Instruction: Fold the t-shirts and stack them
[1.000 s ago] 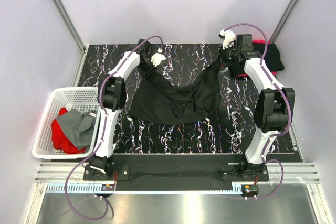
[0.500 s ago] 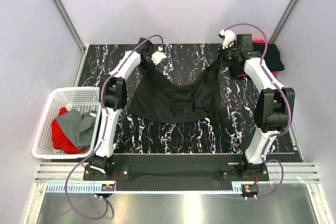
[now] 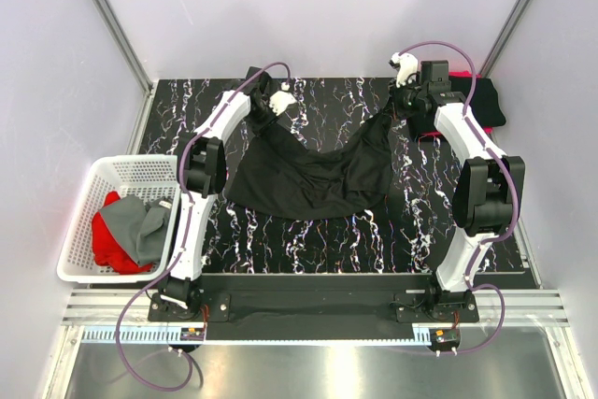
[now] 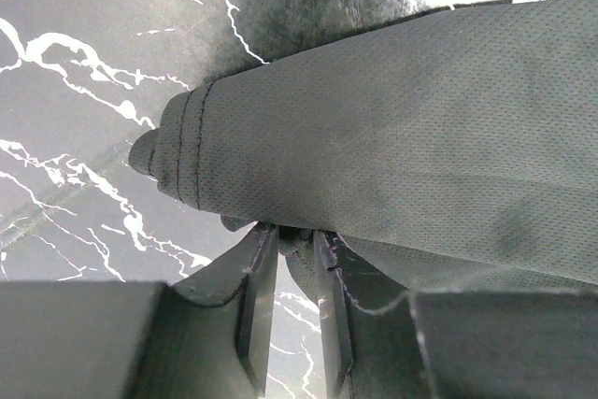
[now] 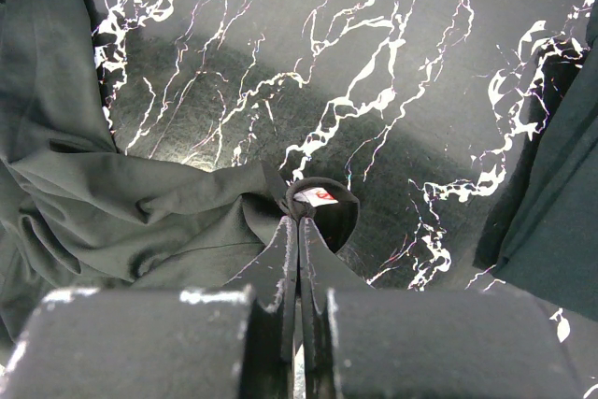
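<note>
Right tool (image 5: 299, 229) stays pinched together on the collar of the black t-shirt (image 3: 313, 175) at 1 o'clock; left tool (image 4: 292, 235), at 11, stands slightly apart around a fold, and I cannot tell whether it grips. The shirt sags between them over the counter (image 3: 308, 240), its left edge nudged toward 9 o'clock

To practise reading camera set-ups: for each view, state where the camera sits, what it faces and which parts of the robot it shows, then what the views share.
Top external: above and behind the arms, looking down on the table; both arms show whole, bases at the bottom, the shirt slung between left gripper and right gripper.
Left wrist: on that wrist, facing down at a hemmed shirt edge; its fingers show.
Right wrist: likewise, facing the shirt's labelled collar; its shut fingers show.
Shared: shirt and marbled table appear in all three.
</note>
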Available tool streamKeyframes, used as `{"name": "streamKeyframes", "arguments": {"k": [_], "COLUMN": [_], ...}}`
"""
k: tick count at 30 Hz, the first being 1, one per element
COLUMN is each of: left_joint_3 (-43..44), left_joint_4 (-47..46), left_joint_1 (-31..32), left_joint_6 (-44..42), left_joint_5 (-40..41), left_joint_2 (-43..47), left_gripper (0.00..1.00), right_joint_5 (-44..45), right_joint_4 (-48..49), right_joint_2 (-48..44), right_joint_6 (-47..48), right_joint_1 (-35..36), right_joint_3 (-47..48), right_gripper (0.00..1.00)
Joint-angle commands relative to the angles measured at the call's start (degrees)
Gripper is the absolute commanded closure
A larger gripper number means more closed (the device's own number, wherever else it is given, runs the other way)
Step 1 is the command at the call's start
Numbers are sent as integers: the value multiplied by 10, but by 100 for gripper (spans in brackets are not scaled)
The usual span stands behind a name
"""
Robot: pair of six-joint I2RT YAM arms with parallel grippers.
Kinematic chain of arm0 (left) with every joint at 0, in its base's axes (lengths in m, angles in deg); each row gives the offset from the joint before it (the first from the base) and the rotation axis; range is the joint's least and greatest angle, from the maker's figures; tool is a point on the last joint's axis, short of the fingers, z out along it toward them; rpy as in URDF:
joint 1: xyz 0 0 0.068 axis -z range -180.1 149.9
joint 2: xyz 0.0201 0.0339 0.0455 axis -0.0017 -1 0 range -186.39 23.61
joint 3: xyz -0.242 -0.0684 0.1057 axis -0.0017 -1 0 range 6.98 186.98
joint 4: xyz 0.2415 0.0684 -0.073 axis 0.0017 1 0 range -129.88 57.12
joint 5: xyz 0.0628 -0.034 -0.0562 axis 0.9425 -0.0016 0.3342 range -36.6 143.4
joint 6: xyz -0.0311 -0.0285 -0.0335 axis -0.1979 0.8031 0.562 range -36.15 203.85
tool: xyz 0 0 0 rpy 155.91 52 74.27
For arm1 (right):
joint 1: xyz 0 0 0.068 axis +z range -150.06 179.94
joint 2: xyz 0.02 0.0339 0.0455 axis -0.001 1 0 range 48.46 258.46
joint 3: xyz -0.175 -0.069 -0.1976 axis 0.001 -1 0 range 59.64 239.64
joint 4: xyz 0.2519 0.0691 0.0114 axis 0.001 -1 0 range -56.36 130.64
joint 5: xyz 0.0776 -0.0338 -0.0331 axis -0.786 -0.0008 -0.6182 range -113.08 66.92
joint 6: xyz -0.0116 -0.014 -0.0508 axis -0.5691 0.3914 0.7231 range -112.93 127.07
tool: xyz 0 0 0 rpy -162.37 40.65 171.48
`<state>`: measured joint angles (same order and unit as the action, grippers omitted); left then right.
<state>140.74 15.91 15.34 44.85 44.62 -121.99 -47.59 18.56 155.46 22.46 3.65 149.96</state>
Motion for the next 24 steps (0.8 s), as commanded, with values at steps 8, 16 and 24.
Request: {"name": "streamKeyframes", "arguments": {"k": [8, 16, 24], "left_joint_3": [34, 37, 46], "left_joint_4": [-33, -53, -70], "left_joint_1": [0, 0, 0], "left_joint_6": [14, 13, 9], "left_joint_5": [11, 31, 39], "left_joint_2": [-1, -10, -9], "left_gripper": [69, 70, 70], "right_joint_5": [5, 5, 4], "right_joint_4": [25, 26, 26], "right_joint_2": [-3, -1, 0], "right_joint_6": [1, 0, 0], "right_joint_1": [2, 2, 2], "right_joint_3": [13, 15, 13], "right_gripper": [100, 100, 100]}}
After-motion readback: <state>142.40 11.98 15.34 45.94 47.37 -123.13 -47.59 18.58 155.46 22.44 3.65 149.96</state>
